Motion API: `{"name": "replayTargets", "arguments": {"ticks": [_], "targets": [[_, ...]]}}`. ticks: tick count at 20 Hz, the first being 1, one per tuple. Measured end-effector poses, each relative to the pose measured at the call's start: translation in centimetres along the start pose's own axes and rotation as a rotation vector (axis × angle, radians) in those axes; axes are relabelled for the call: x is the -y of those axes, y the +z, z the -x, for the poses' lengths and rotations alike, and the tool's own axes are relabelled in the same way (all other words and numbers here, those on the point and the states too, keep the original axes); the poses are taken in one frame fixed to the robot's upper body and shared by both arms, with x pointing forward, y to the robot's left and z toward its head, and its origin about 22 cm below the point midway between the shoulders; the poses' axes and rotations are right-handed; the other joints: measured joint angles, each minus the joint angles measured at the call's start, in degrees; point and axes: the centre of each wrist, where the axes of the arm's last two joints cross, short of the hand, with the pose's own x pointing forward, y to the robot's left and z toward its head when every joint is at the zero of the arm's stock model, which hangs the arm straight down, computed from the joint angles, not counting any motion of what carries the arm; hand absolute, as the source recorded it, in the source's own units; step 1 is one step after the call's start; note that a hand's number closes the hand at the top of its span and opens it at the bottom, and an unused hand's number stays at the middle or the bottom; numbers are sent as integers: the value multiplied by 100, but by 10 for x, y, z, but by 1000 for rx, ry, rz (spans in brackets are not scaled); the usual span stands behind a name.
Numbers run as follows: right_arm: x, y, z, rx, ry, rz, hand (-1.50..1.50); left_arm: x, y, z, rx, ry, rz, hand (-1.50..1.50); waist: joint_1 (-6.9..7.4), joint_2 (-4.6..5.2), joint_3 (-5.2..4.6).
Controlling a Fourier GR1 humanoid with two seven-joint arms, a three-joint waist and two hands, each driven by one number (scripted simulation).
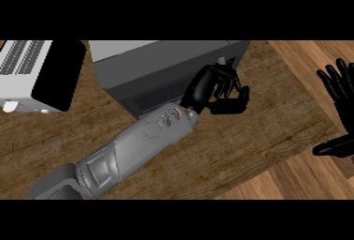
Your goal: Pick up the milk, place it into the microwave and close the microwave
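The dark grey microwave (152,63) stands at the back middle of the wooden counter, and its dark front (149,99) faces me. My left hand (216,86) has come across from the lower left and is at the microwave's front right corner. Its fingers are curled and nothing shows inside them. No milk carton is in view. My right hand (340,89) rests open at the right edge, fingers up, away from the microwave.
A white appliance (24,70) with vent slots and a black side panel (61,75) stands at the back left. The counter's (228,150) edge runs diagonally at the right, with lighter wooden floor (304,180) beyond it.
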Motion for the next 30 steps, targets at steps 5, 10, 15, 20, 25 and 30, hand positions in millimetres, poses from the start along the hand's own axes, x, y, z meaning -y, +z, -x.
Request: {"name": "replayTargets", "arguments": {"ticks": [5,10,15,20,25,30], "targets": [[-6,-14,-6,-13,-25,-81,-150,-4,-3,0,0,-6,-23,150,-64,20,2],[-17,-37,-20,-11,-15,-236,150,-4,-3,1,-8,-3,-35,150,-94,6,2],[-35,-56,-34,2,-17,-383,150,-6,-2,2,-17,-2,-50,150,-144,-17,7],[-51,-64,-41,11,-29,-471,150,-9,-1,5,-23,-3,-79,150,-223,-35,13],[-66,-70,-48,27,-46,-537,150,-11,1,7,-27,-6,-105,150,-293,-53,11],[-77,-72,-54,40,-62,-582,150,-14,2,9,-29,-11,-135,150,-367,-66,10]]}}
